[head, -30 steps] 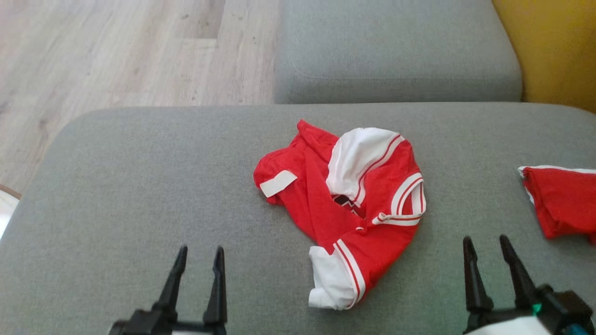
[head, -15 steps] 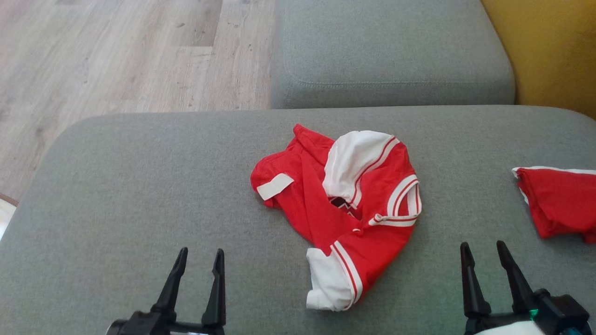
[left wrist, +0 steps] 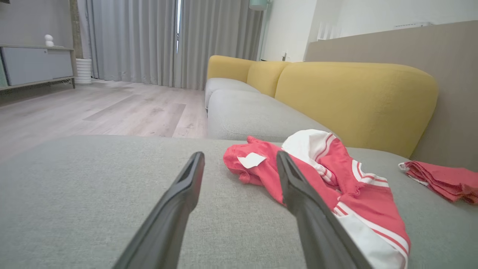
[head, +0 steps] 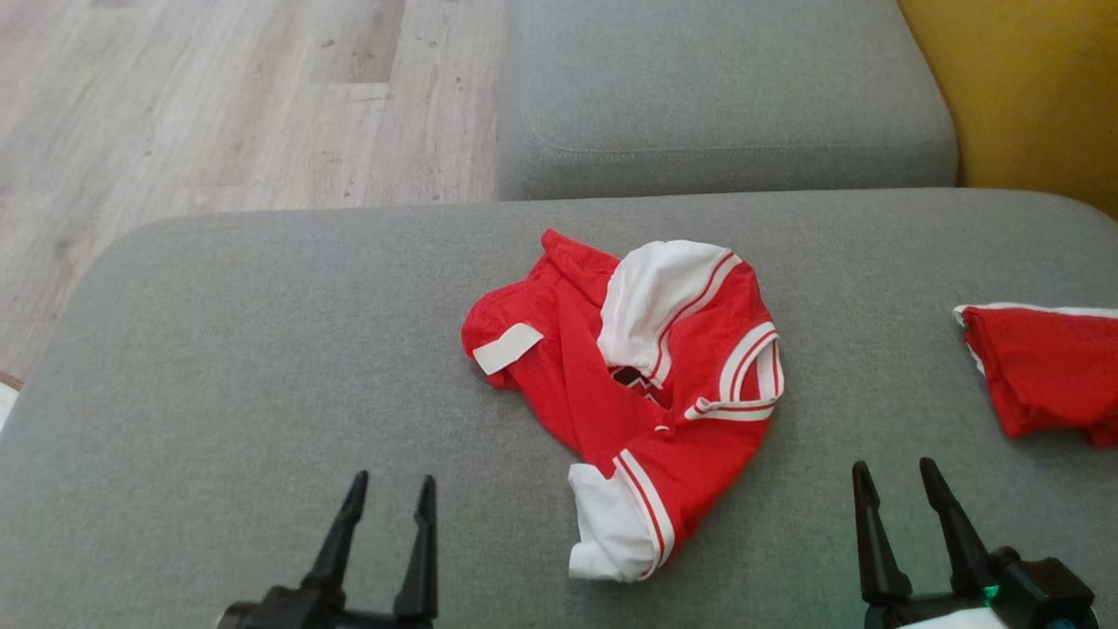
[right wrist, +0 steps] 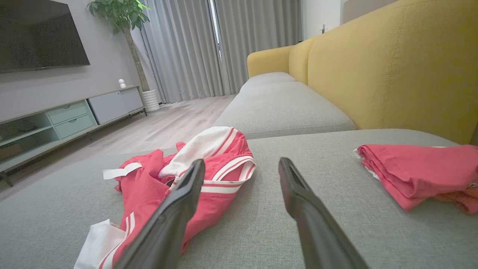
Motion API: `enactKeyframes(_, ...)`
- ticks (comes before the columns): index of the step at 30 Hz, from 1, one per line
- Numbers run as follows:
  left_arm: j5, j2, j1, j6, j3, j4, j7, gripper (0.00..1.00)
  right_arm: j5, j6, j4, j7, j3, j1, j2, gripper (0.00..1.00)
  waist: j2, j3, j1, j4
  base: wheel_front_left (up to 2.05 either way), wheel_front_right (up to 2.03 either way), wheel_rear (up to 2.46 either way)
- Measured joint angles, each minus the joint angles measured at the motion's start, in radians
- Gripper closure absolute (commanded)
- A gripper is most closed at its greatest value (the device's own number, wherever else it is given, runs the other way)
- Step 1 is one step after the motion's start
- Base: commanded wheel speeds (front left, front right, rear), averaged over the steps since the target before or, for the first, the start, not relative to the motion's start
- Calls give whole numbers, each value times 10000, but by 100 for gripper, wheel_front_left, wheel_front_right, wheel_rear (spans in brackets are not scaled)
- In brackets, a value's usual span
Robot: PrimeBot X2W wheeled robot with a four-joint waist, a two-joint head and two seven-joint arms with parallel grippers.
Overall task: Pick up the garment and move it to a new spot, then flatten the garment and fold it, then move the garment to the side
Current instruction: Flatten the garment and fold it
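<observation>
Garment (head: 629,384) crumpled mid-cushion (head: 218,349) — ahead of fingers, between both arms. Left gripper (head: 393,479) and right gripper (head: 893,466) spread wide, empty, clear of cloth. Heap runs far-to-near — white cuff end closer to left, striped collar edge closer to right.

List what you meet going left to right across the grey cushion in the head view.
left gripper → crumpled red-and-white garment → right gripper → folded red cloth at the right edge
</observation>
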Motion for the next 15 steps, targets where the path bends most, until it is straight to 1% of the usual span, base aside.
enactKeyframes(4,61,0,-438,-171,-504,364,0,0,-19,0,-8,0,136,-25,0,0,0,191,0,-165,0,0,0)
enactKeyframes(8,58,-2,-1621,-347,-1273,859,0,0,-61,0,-13,0,339,-219,-2,0,0,415,1,-483,0,0,0)
enactKeyframes(11,54,-4,-2603,-462,-2052,1582,0,0,-113,0,-71,0,502,-461,-2,0,0,583,2,-822,0,0,0)
enactKeyframes(15,-205,-27,-3731,-616,-3482,3014,2,0,-115,0,-115,0,616,-557,-42,0,0,790,2,-1336,0,0,0)
